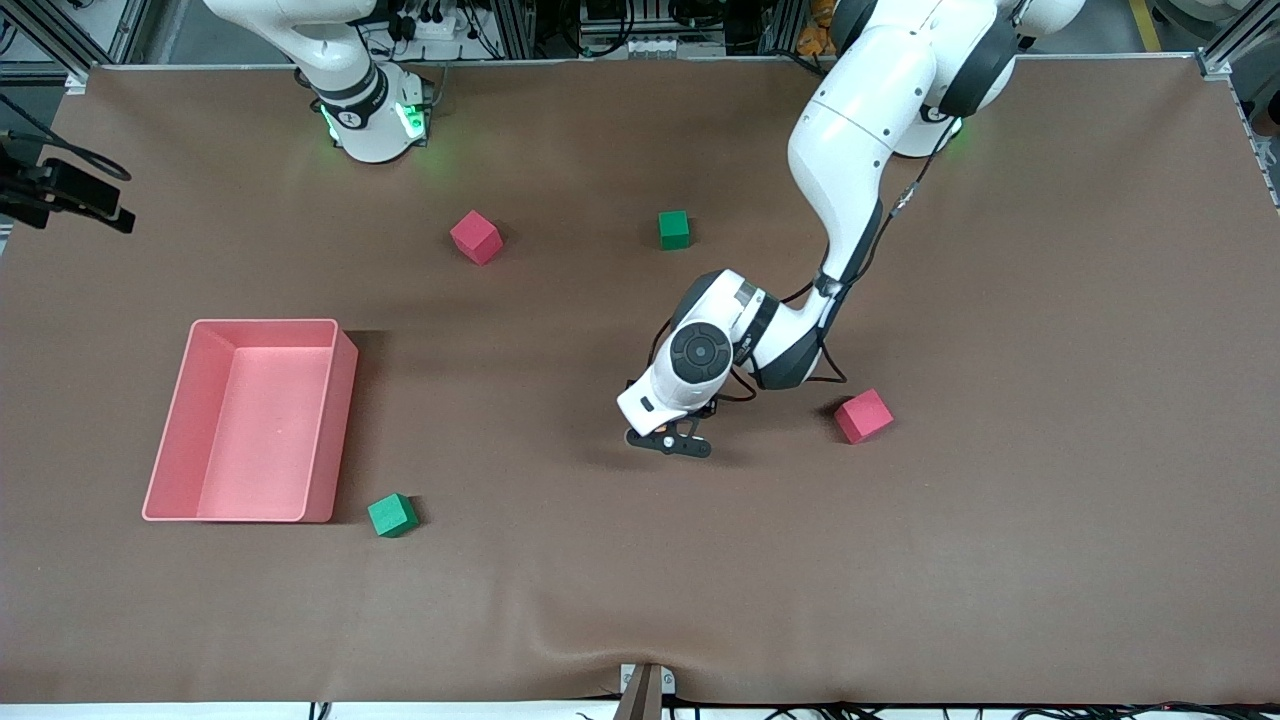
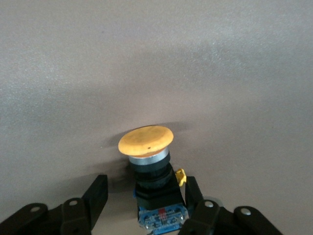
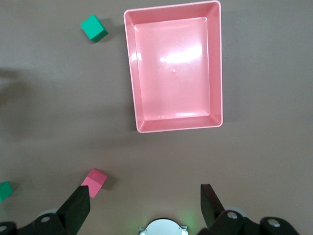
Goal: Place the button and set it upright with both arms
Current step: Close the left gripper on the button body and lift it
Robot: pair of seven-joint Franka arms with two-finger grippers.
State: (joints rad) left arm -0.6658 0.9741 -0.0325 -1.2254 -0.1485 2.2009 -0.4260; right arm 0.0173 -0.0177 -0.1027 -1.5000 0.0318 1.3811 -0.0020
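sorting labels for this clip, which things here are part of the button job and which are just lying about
In the job:
button
left gripper, down at the table, fingers either side of the button
right gripper, open, waiting high over the table

Lying about:
pink tray
two red cubes
two green cubes

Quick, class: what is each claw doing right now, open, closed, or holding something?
Left claw: low over the table, fingers either side of the button, one touching, one apart; not gripping yet.
Right claw: open, empty, waiting high over the table.
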